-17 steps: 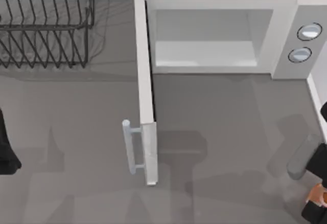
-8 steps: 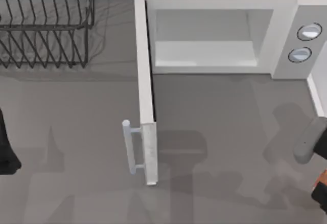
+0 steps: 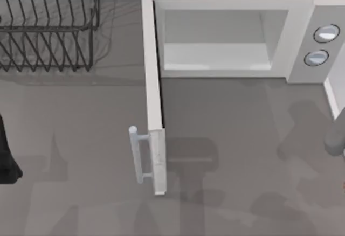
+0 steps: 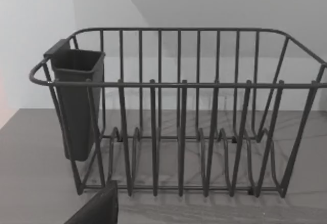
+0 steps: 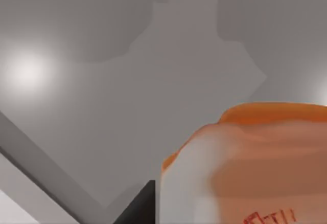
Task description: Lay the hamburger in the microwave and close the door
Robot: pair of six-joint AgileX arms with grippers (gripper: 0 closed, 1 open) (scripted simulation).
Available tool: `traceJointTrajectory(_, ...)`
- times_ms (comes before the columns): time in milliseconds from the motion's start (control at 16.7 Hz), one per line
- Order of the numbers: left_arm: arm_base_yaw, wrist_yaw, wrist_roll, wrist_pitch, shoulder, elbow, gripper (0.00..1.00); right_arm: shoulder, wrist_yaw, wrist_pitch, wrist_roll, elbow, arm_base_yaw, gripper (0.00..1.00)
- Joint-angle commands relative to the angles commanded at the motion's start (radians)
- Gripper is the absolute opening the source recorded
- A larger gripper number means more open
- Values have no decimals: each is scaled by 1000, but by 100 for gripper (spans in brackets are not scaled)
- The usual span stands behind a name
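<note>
Showing hamburger [image 5: 245, 162] close at right wrist — red marking unreadable; jaws' state unclear.

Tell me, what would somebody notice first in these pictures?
Probably the big white microwave at the back of the table, with its door swung wide open toward the front and its cavity bare. Next, the dark wire rack at the back left. In the right wrist view, the orange hamburger looms very close to the camera.
</note>
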Motion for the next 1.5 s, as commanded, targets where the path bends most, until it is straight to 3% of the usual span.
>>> traceJointTrajectory(300,0,0,0,0,0,0,100,23,12,34,16,12,12,0)
traceJointTrajectory(540,0,0,0,0,0,0,100,148,81,218,103,80,57,0)
traceJointTrajectory(1500,0,0,0,0,0,0,100,917,527,1599,757,351,283,0)
